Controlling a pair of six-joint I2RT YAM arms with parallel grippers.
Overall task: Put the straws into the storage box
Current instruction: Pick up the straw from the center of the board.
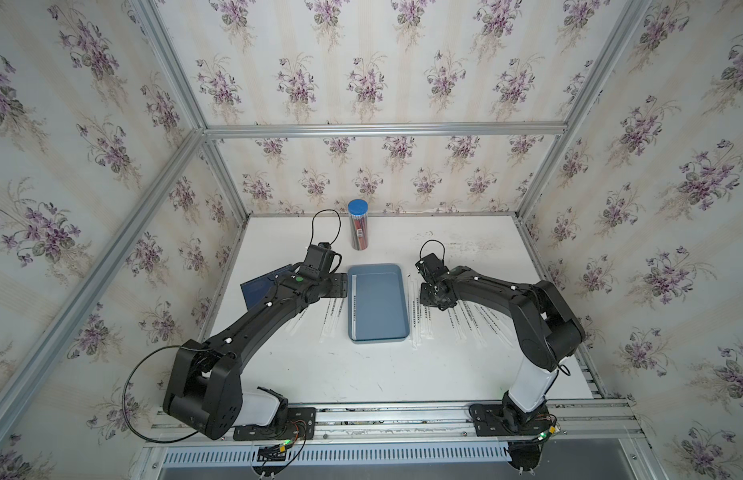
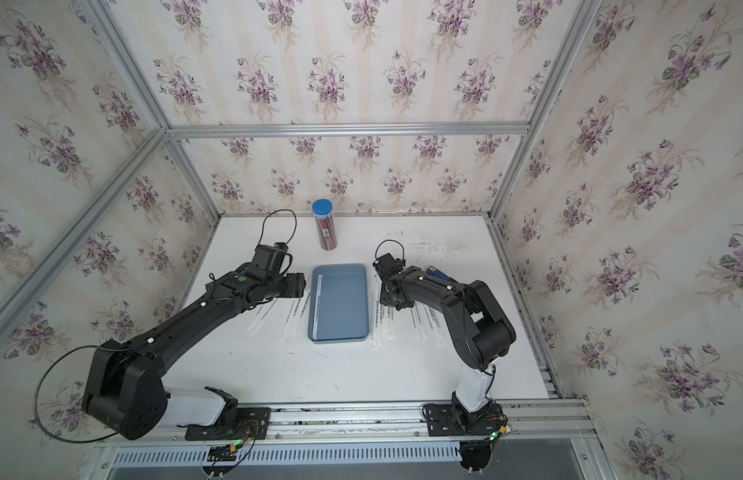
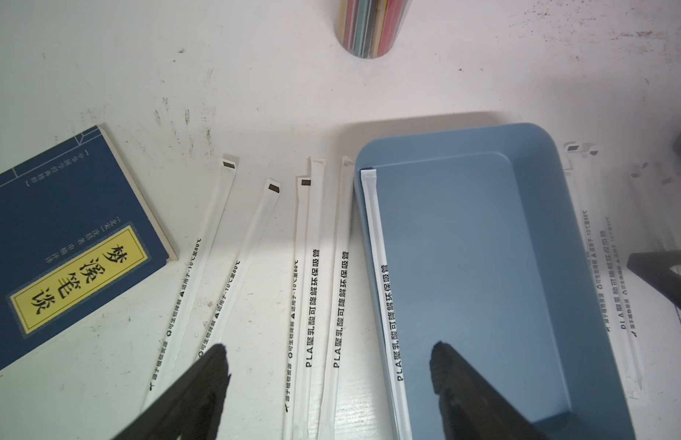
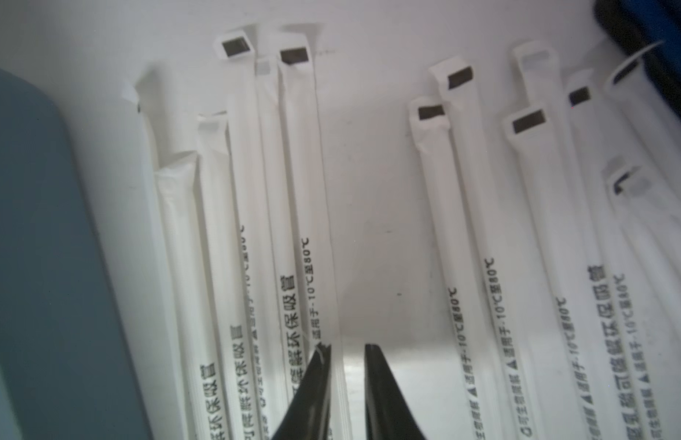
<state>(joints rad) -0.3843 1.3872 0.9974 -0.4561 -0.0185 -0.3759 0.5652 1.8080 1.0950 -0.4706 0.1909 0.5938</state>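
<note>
Flanking the storage box, white black-lettered straws; left hand splayed, right hand near-closed, grip unclear.

top views: high above my bases, staring down the whole table | wrist cams: close, both catch storage box

both arms are matte black, built of boxy, round-edged housings with small white studs along their tops. the left arm bears a green dot and a thin black cable looped at its big near joint; the right arm has a smaller cable loop. each has a white lower segment on a black screwed base plate with coloured wires. the jaws are black tapered wedges.
</note>
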